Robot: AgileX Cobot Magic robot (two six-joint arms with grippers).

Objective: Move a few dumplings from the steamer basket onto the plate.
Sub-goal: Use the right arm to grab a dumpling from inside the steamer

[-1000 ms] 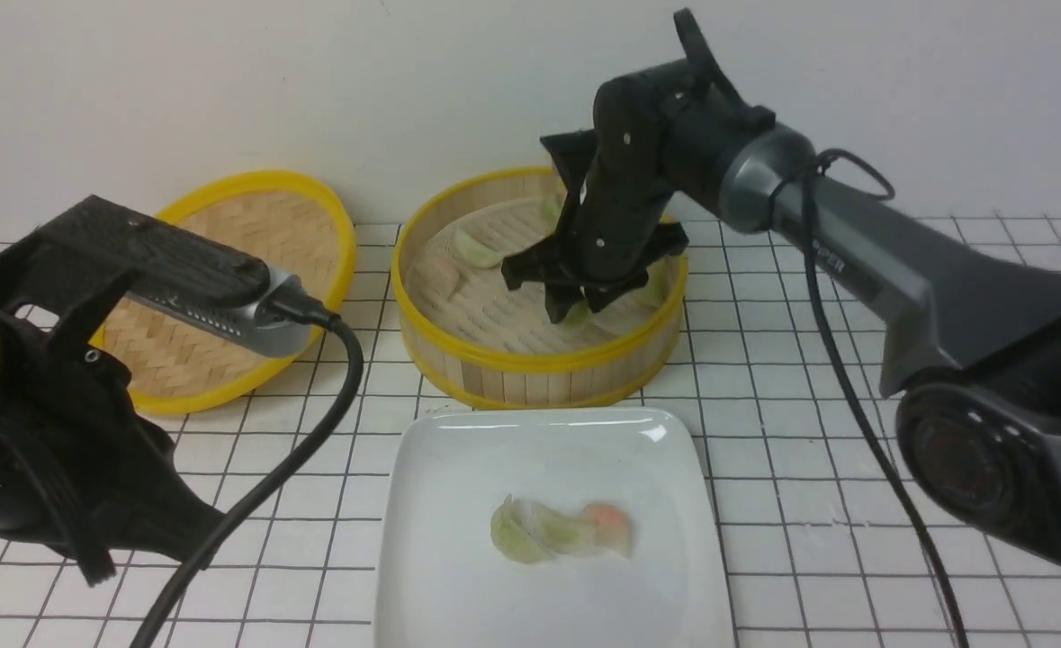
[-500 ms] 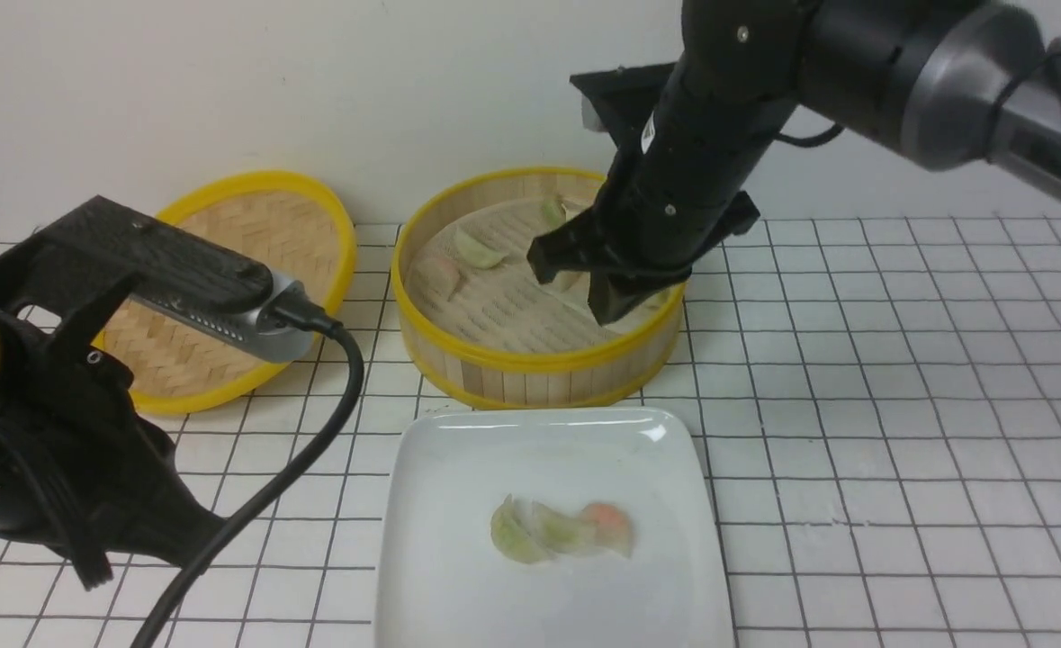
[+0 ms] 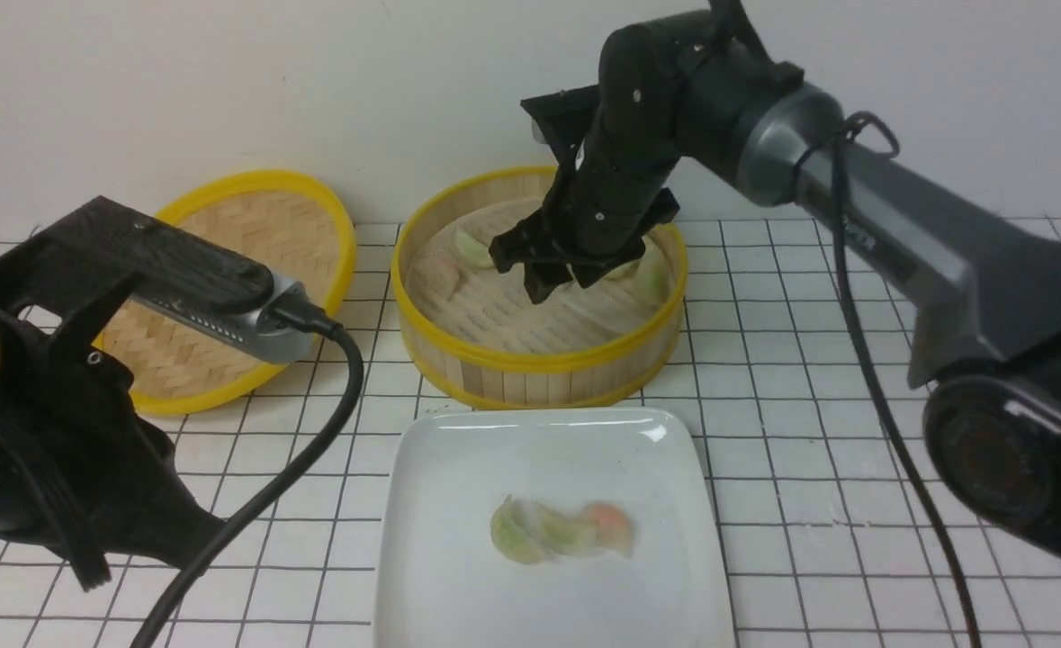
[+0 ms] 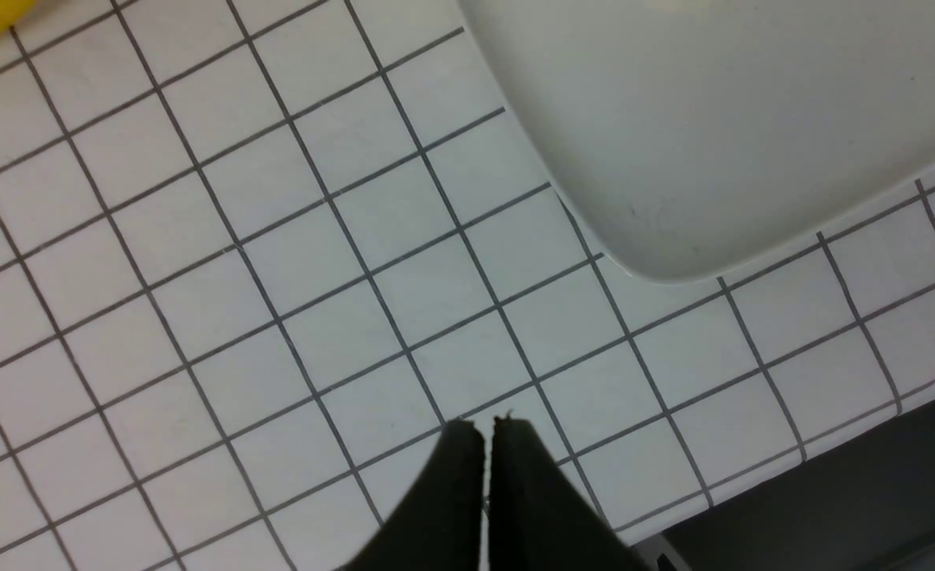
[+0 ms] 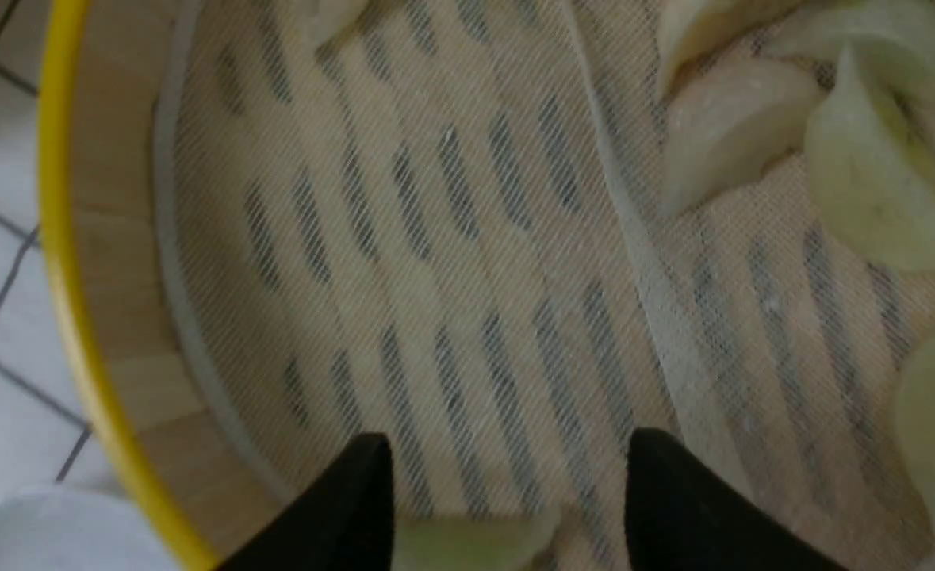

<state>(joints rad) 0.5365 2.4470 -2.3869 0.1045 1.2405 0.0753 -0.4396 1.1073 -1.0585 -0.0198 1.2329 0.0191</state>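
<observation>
Right gripper (image 5: 511, 444), jaws spread, is hovering inside the steamer basket (image 5: 63, 238), a dumpling (image 5: 475, 546) lying lengthwise between its fingertips

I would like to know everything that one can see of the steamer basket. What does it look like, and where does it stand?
The steamer basket is round, of pale bamboo as it looks: upright slat walls, yellow rims at top and bottom, a slatted floor under a thin mesh liner. It stands upright and uncovered on the tiled table, right beyond the plate. Several dumplings lie inside. The right gripper hangs over its floor, jaws open.
</observation>
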